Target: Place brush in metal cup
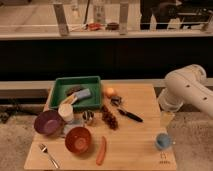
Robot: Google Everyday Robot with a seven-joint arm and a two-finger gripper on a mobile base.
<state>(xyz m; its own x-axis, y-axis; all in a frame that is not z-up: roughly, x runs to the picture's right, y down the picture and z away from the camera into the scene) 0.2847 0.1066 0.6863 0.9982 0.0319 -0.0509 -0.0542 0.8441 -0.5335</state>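
picking a slim brush [129, 114] off a flat table [145, 155] is the first risk: the jaws could scrape the wood or pinch it off-centre, so it swings or slips. the grapes [109, 118] lie just beside it and could get shoved. the metal cup [88, 116] is small and hemmed in between the cream cup [66, 112], the grapes and the orange bowl [78, 139], so a long handle coming in tilted may knock it over or catch a neighbour. a brush dropped in off-centre could also tip the cup.

the gripper [167, 119] hangs below the pale arm [189, 89] at the table's right side, above the blue cup [162, 141], apart and holding nothing, though it is dim and i may be misplacing it. the brush lies flat near the table's middle, right of the grapes. it has a black handle running toward the right front and a small greyish head near the orange [110, 92].
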